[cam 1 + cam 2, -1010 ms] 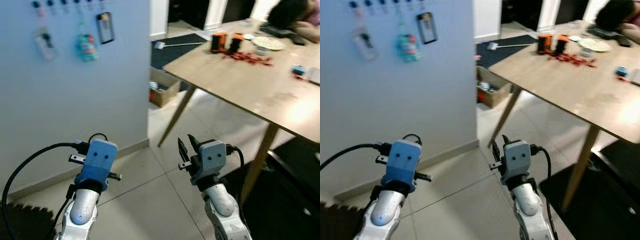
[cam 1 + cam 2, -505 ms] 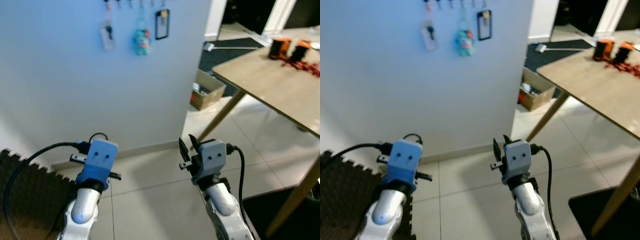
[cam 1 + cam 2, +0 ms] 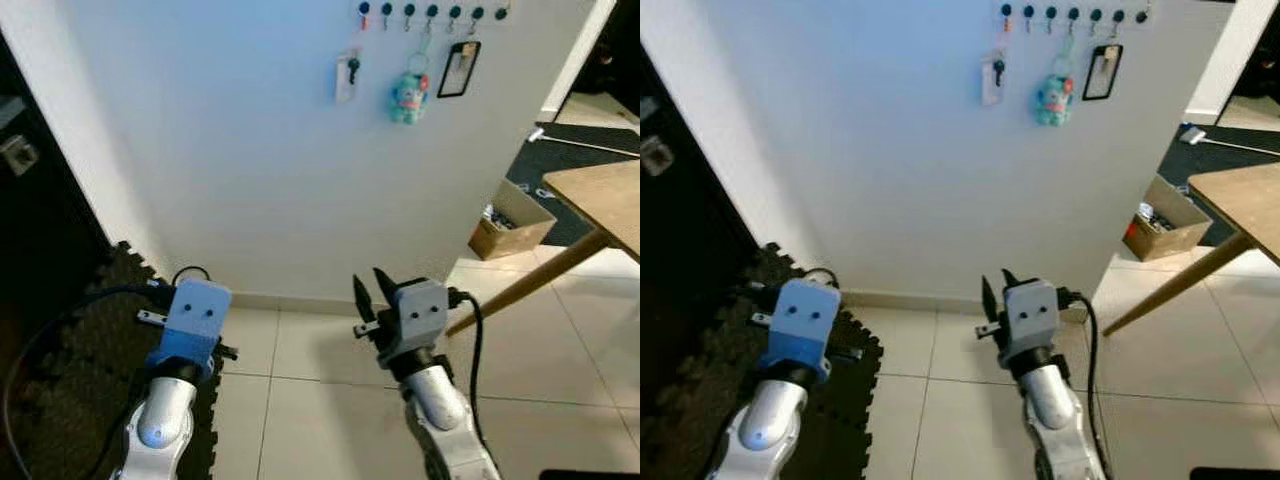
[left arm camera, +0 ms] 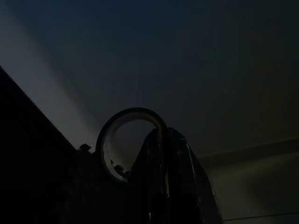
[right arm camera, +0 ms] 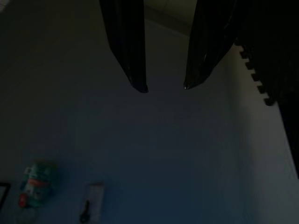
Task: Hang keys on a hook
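A row of dark hooks (image 3: 430, 12) runs along the top of the white wall straight ahead. From them hang a white tag with a key (image 3: 345, 78), a teal plush keychain (image 3: 405, 98) and a black-framed card (image 3: 458, 68). My left gripper (image 4: 164, 135) is held low before the wall, shut on a key ring (image 4: 108, 140) whose loop stands up beside the fingers. My right gripper (image 3: 372, 290) is at the same height to the right, open and holding nothing. In the right wrist view its fingertips (image 5: 140, 86) point at the wall.
A black foam mat (image 3: 80, 360) covers the floor at the left, beside a dark doorway (image 3: 30, 200). A wooden table (image 3: 600, 190) reaches in from the right, with a cardboard box (image 3: 510, 220) behind its leg. Pale tiles lie under the arms.
The camera has swung left: the wall with the hooks now fills the middle and the table has slid off to the right. Both grippers have turned with the camera.
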`<state>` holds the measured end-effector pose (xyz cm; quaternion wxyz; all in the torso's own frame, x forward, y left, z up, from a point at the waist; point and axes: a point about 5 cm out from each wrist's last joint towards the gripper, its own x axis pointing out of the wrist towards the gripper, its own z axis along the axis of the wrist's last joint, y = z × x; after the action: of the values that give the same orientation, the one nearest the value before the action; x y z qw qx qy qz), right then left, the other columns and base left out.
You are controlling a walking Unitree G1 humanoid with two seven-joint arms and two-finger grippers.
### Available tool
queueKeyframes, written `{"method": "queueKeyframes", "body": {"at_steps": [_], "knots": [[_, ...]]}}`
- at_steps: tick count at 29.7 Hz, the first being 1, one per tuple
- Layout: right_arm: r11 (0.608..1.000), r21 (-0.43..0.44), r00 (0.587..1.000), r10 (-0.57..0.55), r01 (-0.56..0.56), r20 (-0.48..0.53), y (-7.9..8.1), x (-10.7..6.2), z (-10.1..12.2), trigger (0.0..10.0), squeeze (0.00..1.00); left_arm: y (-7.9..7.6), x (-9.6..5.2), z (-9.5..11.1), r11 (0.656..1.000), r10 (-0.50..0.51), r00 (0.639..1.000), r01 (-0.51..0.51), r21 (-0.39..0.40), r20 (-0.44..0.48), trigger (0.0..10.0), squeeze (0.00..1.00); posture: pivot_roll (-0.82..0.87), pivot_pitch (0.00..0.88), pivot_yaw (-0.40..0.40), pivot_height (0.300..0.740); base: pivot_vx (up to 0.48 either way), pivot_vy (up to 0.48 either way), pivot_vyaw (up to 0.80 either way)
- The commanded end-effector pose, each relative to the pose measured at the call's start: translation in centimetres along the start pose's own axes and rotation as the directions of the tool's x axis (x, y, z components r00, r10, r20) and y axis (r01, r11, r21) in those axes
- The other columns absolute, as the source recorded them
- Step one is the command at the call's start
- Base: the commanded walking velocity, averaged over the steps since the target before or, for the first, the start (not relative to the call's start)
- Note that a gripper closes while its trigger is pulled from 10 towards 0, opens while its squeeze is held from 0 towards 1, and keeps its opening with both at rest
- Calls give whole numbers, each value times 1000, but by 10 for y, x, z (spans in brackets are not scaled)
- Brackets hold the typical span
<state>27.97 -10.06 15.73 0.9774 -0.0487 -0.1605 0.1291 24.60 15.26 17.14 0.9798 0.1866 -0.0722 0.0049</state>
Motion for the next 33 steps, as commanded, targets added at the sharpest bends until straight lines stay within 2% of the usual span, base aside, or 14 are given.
{"method": "queueKeyframes", "body": {"at_steps": [1, 10, 33], "knots": [[1000, -6, 1000, -12, 12, -13, -2, -4, -3, 10000, 0, -2, -1, -2, 1000, -12, 1000, 12, 8, -3, 10000, 0, 163, 153, -20, 740, 0, 0, 0], [1000, -7, 1000, -12, 12, -10, -2, -3, -4, 10000, 0, -4, 1, 2, 1000, -24, 999, 24, 16, 27, 10000, 0, 160, 145, -20, 740, 0, 0, 0], [1000, -9, 1000, -7, 7, -15, -2, -3, -4, 10000, 0, -5, 1, 2, 1000, -28, 999, 28, 13, 36, 10000, 0, 162, 146, -22, 740, 385, 0, 0]]}}
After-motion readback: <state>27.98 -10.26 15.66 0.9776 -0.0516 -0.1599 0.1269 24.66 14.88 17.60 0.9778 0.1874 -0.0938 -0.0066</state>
